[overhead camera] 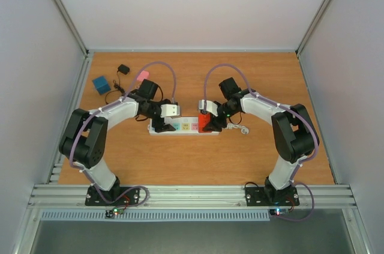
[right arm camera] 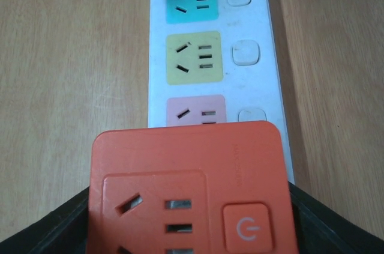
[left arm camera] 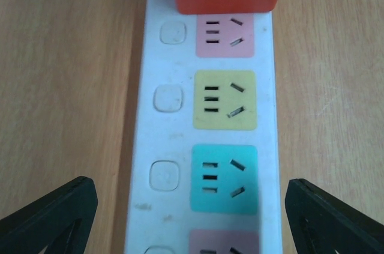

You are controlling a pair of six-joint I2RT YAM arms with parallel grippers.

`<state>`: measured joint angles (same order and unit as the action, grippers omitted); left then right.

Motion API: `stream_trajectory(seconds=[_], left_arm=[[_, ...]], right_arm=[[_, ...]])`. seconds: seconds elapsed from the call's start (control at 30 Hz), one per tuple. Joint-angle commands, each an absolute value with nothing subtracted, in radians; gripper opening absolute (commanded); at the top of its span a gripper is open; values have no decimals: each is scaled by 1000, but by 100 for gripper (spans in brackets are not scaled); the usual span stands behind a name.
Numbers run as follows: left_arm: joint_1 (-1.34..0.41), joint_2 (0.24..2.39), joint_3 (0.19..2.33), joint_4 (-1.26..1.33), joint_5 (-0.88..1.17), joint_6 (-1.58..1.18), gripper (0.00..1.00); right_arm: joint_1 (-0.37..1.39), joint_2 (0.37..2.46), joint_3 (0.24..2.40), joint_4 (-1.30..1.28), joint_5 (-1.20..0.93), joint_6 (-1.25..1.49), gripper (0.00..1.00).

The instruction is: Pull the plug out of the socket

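We judge the orange plug (right arm camera: pixel 186 188) rigid and light, best held by its sides. The right tool (right arm camera: pixel 189 193) flanks them, grip unclear. The left tool (left arm camera: pixel 191 189) stands apart astride the socket (left arm camera: pixel 139 146).

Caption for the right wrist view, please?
Right gripper jaws closing on the orange plug, sitting on the white socket.

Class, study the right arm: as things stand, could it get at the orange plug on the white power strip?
Probably yes. The right gripper sits around the orange plug, a finger on each side, nothing between. The left gripper straddles the socket further along, clear of it.
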<state>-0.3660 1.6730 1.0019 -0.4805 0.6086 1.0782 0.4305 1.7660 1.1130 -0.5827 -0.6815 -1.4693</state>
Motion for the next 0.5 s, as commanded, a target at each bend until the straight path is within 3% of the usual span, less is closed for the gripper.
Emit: stream_trajectory(seconds=[0.0,0.47], left_arm=[[-401,1720,1028,-444,599,1120,86],[-434,1793,1052,-413,553,1080,82]], right_arm=[[440,1758,1133,-568,-690,-1462,68],[441,1750,1126,-565,-693,-1463,52]])
